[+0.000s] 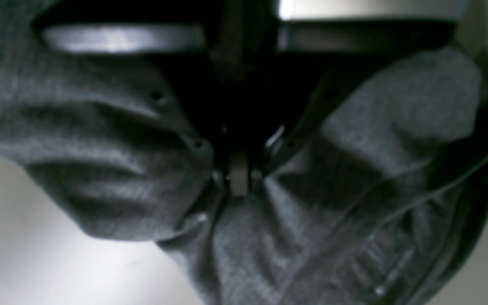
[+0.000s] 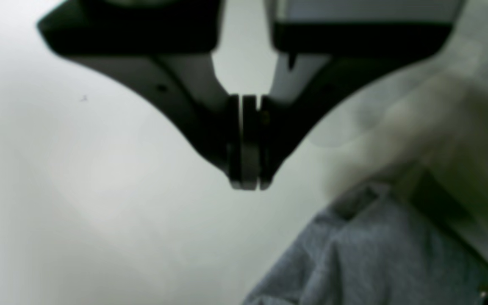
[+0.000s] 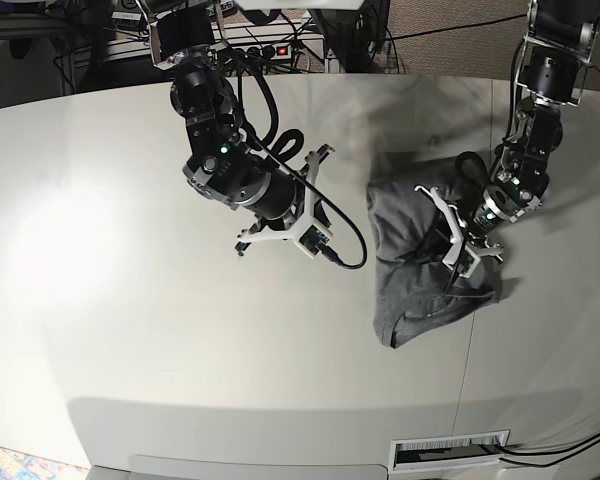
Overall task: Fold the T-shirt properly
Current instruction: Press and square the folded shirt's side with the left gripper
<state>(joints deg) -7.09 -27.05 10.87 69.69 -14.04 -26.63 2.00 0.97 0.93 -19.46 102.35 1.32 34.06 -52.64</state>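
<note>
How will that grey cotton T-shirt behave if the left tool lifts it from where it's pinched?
Likely floppy: the heather-grey cotton T-shirt bunches into deep folds around the shut left tool, so it should drape and hang rather than hold shape. Probably light for its size. Loose edges lying on the pale tabletop may drag and unfold.

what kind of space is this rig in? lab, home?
Looks like a lab or workshop bench. Two arms work over a plain white table with only a grey T-shirt on it; behind it a power strip, tangled cables and equipment.
</note>
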